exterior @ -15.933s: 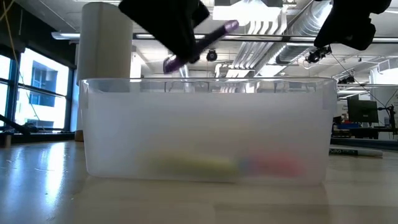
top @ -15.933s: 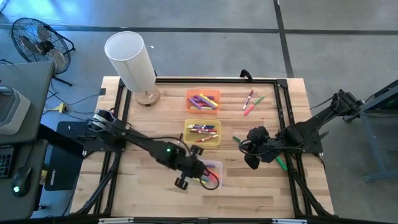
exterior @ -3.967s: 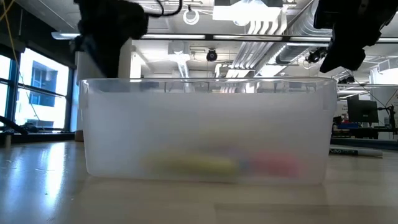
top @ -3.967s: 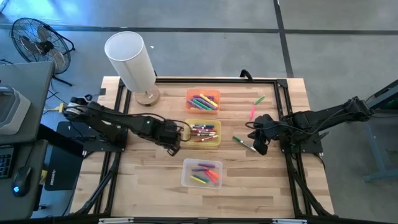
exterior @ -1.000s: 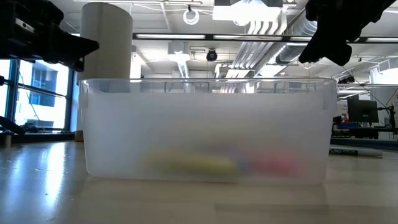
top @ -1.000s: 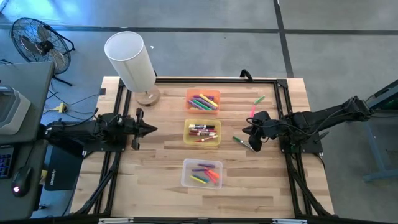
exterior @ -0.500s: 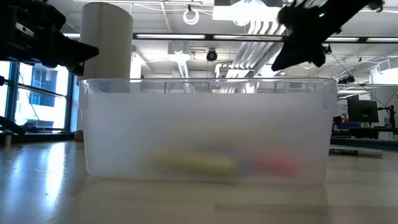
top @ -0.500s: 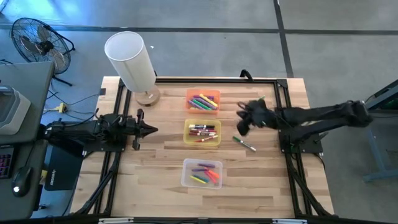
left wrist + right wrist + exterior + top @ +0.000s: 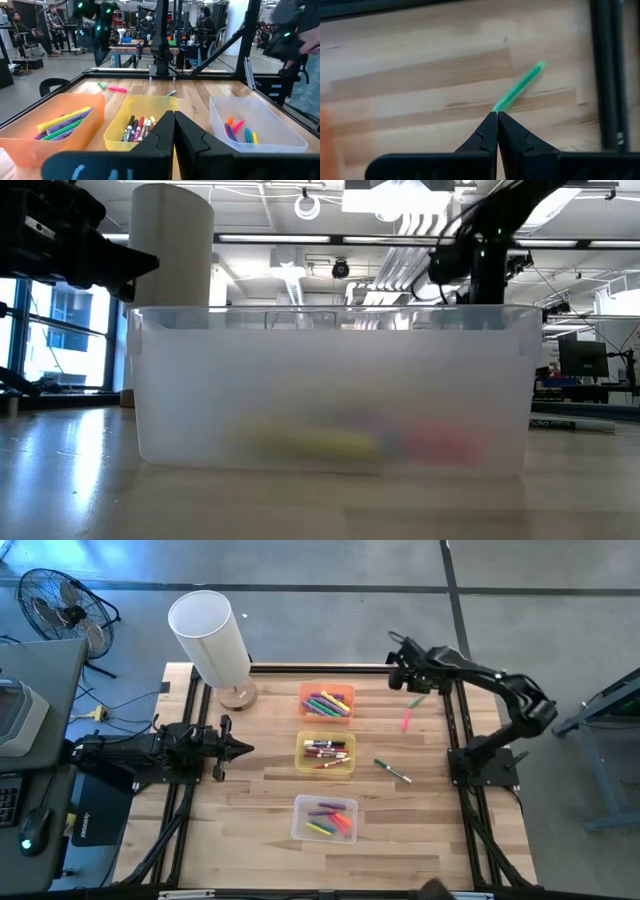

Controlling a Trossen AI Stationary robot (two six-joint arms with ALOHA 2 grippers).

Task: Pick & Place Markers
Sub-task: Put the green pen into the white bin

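Note:
Loose markers lie on the wooden table at its far right: a green one (image 9: 419,698) (image 9: 520,85), a pink one (image 9: 406,721) and a green-and-white one (image 9: 393,771). More markers fill the orange bin (image 9: 326,702), the yellow bin (image 9: 326,753) and the clear bin (image 9: 325,819). My right gripper (image 9: 408,685) (image 9: 496,115) is shut and points down over one end of the green marker; no touch shows. My left gripper (image 9: 243,748) (image 9: 174,120) is shut and level at the table's left side, pointing at the bins.
A tall white cylinder (image 9: 210,635) stands on a wooden foot at the far left corner. Black frame rails (image 9: 452,710) run along the table's edges. In the low view the clear bin (image 9: 330,390) fills the foreground. People show in the room behind (image 9: 52,20).
My right gripper has swung from the table's middle right toward the far edge, tipped over from level to pointing down, and stayed shut; it now stands over the green marker. A purple marker and a green one have gone from the right of the table.

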